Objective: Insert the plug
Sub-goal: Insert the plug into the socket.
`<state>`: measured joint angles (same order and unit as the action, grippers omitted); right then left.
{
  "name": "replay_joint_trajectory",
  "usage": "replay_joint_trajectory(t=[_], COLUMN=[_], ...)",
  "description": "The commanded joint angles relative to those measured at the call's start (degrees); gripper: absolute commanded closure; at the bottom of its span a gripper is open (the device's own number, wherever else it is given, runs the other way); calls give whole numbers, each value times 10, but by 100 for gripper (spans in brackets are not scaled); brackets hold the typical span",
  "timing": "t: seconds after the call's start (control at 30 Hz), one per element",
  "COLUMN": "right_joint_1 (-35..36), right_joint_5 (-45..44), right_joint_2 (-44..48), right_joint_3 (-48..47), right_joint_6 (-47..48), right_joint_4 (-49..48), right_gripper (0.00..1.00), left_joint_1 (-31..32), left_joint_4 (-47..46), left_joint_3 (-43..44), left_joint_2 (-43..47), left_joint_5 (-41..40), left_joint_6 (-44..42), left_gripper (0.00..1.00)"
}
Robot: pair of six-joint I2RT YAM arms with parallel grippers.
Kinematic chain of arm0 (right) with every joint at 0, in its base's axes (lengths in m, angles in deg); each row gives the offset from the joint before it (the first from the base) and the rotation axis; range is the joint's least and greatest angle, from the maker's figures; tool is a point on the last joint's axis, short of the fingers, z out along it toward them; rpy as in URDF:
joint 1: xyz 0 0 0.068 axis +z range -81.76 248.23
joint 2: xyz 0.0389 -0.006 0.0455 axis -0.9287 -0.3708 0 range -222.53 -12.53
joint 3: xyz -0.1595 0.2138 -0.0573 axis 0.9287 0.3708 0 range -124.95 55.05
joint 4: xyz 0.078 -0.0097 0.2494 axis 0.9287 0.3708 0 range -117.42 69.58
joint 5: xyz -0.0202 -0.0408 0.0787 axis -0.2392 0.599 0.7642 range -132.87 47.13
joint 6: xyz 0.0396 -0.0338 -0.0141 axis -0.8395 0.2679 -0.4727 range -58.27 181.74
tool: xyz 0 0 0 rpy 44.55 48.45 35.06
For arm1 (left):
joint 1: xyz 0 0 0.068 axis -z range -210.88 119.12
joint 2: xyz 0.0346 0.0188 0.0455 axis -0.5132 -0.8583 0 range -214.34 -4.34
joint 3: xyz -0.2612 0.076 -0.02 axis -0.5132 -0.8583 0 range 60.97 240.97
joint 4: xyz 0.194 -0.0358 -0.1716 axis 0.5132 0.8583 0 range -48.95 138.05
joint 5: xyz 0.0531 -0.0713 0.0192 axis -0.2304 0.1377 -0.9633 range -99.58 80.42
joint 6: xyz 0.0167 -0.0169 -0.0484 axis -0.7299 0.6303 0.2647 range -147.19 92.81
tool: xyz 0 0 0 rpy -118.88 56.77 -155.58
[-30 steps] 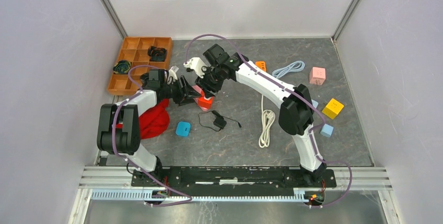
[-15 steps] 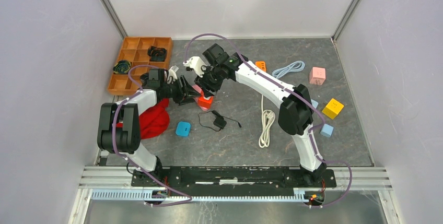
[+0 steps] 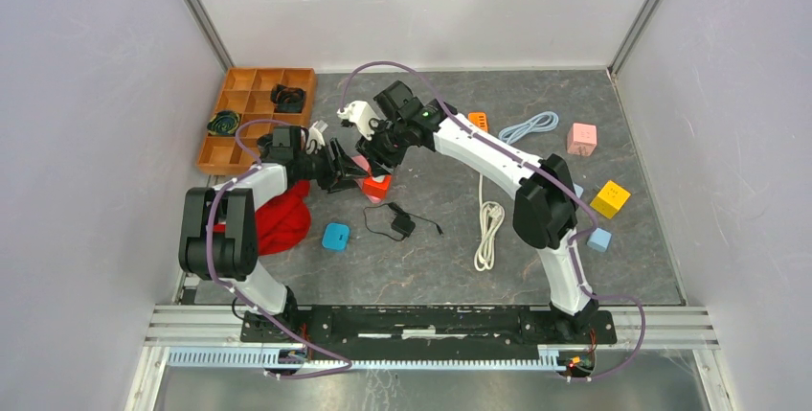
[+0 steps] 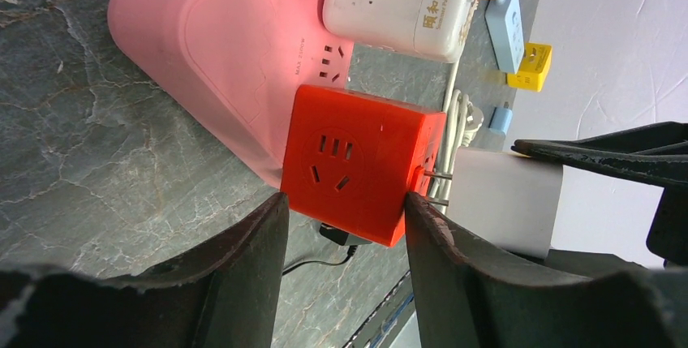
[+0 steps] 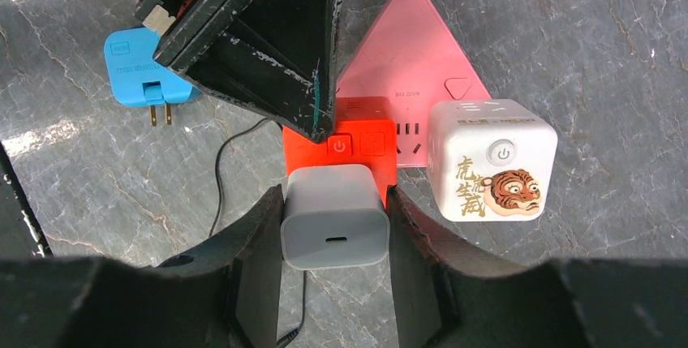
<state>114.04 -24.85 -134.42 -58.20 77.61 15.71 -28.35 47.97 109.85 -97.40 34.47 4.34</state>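
Note:
My left gripper (image 4: 345, 199) is shut on a red cube socket (image 4: 357, 161), holding it by two opposite sides just above the table. My right gripper (image 5: 334, 195) is shut on a white charger plug (image 5: 334, 216) and holds it against the cube's side. In the left wrist view the plug (image 4: 503, 202) sits close to the cube. Two metal prongs (image 4: 438, 186) span the narrow gap, their tips in the cube's side face. In the top view both grippers meet at the red cube (image 3: 376, 185), left of centre.
A pink triangular power strip (image 5: 406, 56) and a white tiger-print cube socket (image 5: 491, 161) lie just behind the red cube. A blue adapter (image 3: 335, 236), a black adapter with cable (image 3: 400, 222), a red cloth (image 3: 282, 219), a white cable (image 3: 488, 229) and a wooden tray (image 3: 239, 114) are nearby.
Both grippers, with the cube and the plug, have stayed practically still. Both grips are unchanged.

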Motion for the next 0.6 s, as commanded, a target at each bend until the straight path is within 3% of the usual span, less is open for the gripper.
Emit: replay_joint_trajectory(t=[0.0,0.33,0.57], right_joint_1=[1,1,-13], right_joint_5=[-13,-11,16], right_joint_2=[1,62,43], right_joint_3=[18,83,77], right_joint_6=[22,99,107], right_joint_4=[-57,-101,-87], right_gripper=[83,82,82], left_joint_1=[3,4,3], left_joint_4=[6,22,25], left_joint_3=[5,11,10], left_joint_2=[-18,-22,-26], left_joint_5=[-25,-32,-38], left_joint_6=[-34,-48,-50], left_gripper=[40,40,39])
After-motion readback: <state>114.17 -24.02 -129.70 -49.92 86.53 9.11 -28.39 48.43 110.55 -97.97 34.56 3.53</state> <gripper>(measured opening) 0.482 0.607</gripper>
